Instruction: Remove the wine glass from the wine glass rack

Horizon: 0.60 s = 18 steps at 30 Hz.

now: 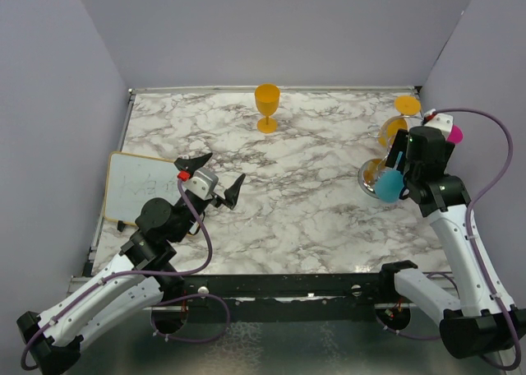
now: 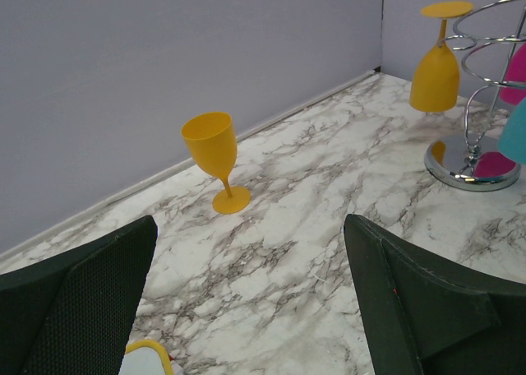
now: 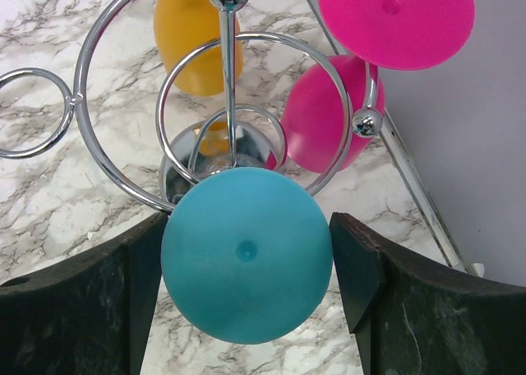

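Note:
The wine glass rack (image 1: 370,180) is a shiny silver stand at the right edge of the table; its base also shows in the left wrist view (image 2: 472,168), its post in the right wrist view (image 3: 227,79). A teal wine glass (image 1: 389,182) hangs upside down on it, its round foot (image 3: 246,256) facing the right wrist camera. My right gripper (image 3: 246,268) is open, one finger on each side of that foot, very close to it. A yellow glass (image 2: 436,75) and a pink glass (image 3: 329,120) also hang on the rack. My left gripper (image 1: 220,171) is open and empty.
A yellow wine glass (image 1: 267,108) stands upright at the back middle of the marble table and also shows in the left wrist view (image 2: 215,157). A small whiteboard (image 1: 140,186) lies at the left. Grey walls enclose the table on three sides.

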Motion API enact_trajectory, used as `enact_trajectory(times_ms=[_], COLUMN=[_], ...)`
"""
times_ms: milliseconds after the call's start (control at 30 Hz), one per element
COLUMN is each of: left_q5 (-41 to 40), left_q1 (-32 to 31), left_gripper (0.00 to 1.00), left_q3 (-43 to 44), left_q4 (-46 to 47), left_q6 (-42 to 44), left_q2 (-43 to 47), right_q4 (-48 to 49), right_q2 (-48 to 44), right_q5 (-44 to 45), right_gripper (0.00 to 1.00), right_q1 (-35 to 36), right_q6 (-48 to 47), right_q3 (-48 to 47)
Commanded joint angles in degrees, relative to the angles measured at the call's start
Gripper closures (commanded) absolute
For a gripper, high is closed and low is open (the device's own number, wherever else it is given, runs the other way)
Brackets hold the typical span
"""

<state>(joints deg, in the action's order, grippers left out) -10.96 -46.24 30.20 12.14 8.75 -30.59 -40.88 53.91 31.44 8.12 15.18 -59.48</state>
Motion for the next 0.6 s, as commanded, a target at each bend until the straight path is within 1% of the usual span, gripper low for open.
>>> enact_trajectory(times_ms=[0,300,567], left_q5=[-0.6,-0.6,-0.7], left_q1=[-0.3,-0.4,-0.5], left_gripper=[0.01,0.0,0.0], left_q3=[-0.3,-0.4,-0.2], left_q4=[1.6,1.5,1.5], left_q6=[0.5,0.6,0.7], left_q2=[0.3,0.2,-0.1], right_q4=[0.0,-0.5,-4.2], right_q2=[-1.0,-1.6,-3.4], right_q5=[0.2,0.1,-2.2], right_gripper=[0.24,0.25,0.29], right_q1=[-0.6,-0.6,-0.6], right_q6=[-0.3,-0.4,0.3], right_q3=[-0.9,-1.3,-3.8])
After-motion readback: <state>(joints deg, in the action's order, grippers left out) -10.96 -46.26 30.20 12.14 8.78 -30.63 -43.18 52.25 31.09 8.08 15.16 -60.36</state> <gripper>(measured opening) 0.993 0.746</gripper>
